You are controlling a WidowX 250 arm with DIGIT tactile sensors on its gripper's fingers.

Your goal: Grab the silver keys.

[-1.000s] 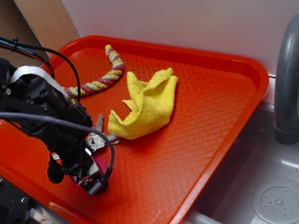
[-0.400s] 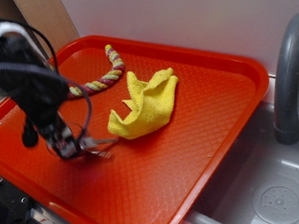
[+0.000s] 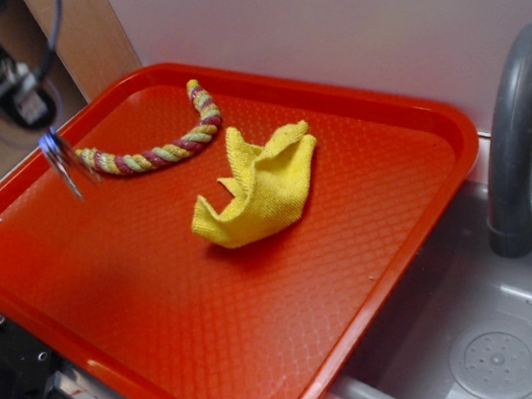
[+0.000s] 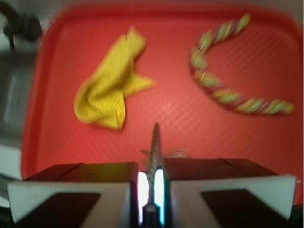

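Note:
My gripper point(image 3: 36, 119) is raised high at the upper left of the exterior view, above the left part of the red tray point(image 3: 374, 243). The silver keys point(image 3: 61, 159) dangle from it, blurred, clear of the tray floor. In the wrist view the two fingers stand close together around my gripper's middle point(image 4: 151, 178), and the silver keys point(image 4: 155, 147) poke out edge-on between them. The gripper is shut on them.
A crumpled yellow cloth point(image 3: 258, 182) lies mid-tray, also seen as the yellow cloth point(image 4: 110, 90) in the wrist view. A striped rope toy point(image 3: 161, 145) curves at the tray's back left. A grey sink with a faucet point(image 3: 523, 128) sits right of the tray.
The arm has lifted up and to the back left, carrying the keys off the tray floor beside the cloth. The cloth and the rope have stayed put.

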